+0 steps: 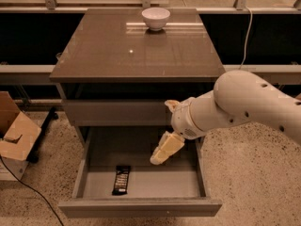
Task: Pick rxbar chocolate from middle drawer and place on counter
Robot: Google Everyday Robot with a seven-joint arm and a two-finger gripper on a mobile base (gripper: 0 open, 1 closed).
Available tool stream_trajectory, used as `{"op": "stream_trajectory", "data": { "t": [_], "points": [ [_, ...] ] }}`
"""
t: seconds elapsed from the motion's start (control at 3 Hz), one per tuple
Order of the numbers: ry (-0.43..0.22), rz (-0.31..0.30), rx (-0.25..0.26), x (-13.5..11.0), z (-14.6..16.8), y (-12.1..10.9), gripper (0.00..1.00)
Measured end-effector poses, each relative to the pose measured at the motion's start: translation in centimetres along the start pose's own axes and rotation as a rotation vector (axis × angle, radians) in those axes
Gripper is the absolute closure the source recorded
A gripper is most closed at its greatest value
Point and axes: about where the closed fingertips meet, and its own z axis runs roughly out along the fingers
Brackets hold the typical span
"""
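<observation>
The rxbar chocolate (pixel 121 179), a small black wrapper with white lettering, lies flat on the grey floor of the open middle drawer (pixel 141 206), near its front left. My gripper (pixel 164 149) hangs over the drawer's middle, pointing down and left, up and to the right of the bar and apart from it. It holds nothing. The counter (pixel 131 55) is the glossy grey-brown cabinet top above the drawer.
A white bowl (pixel 155 18) stands at the back of the counter. A closed drawer front (pixel 113 112) sits just above the open drawer. A cardboard box (pixel 16 135) and a black cable (pixel 28 187) lie on the terrazzo floor at the left.
</observation>
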Motion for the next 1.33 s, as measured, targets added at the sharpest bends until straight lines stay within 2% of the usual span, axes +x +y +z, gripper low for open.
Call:
{"op": "stream_trajectory", "data": {
  "t": [0.33,0.67,1.33],
  "points": [
    [-0.006,-0.005,0.0,-0.1,2.2,0.3,0.0],
    [-0.05,0.01,-0.018,0.1,5.8,0.7,0.0],
    [-0.182,0.036,-0.098,1.4,14.9,2.6,0.0]
  ]
}}
